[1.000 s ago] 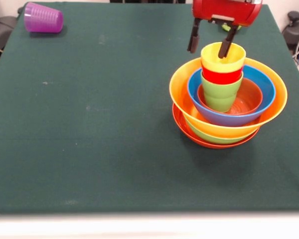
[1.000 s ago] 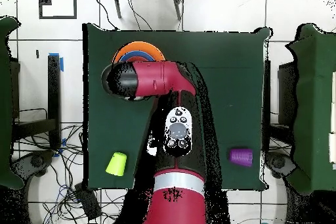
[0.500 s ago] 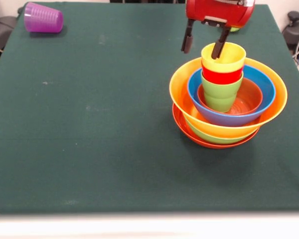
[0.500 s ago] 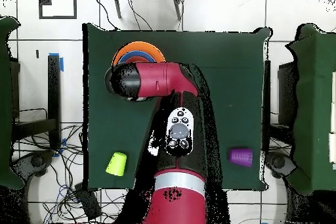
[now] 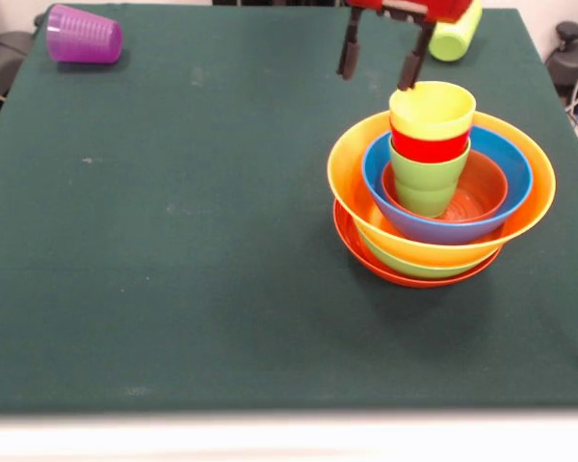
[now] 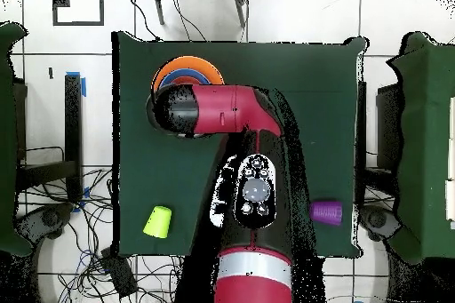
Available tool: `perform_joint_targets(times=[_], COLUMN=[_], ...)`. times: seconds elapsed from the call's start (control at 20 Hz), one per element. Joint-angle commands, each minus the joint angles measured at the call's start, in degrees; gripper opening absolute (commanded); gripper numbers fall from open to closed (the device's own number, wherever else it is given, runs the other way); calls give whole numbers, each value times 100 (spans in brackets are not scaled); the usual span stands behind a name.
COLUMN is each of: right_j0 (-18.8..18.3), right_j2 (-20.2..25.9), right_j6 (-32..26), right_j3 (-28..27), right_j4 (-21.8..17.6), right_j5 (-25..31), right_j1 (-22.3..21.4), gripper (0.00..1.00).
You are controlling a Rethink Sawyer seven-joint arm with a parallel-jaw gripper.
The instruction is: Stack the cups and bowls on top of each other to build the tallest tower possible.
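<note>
Our fingers [image 5: 378, 60] hang spread and empty; just below them, the glossy yellow plastic tumbler [image 5: 432, 111] could topple if clipped sideways.

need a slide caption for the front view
Open gripper above the yellow cup topping the tower; purple cup and green cup lie unstacked.

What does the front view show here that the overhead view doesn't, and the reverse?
Only the front view shows the open claw above the tower and the stacked cups: yellow cup, red cup, green cup, inside the nested bowls. Only the overhead view shows the whole red arm, which hides most of the tower, and cables on the floor. Both show the purple cup and the loose green cup lying on the table.
</note>
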Motion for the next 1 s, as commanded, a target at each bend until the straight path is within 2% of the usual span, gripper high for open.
perform_joint_targets(times=[0.05,0.45,0.7,1.0], right_j0=[-491,-1332,-1957,-2496], right_j2=[400,708,993,1266], right_j6=[-180,-1011,-1406,-1571], right_j3=[350,216,486,1030], right_j4=[128,-74,-328,-618], right_j5=[633,817,313,-284], right_j1=[-442,-578,-559,-701], gripper=[100,100,100,100])
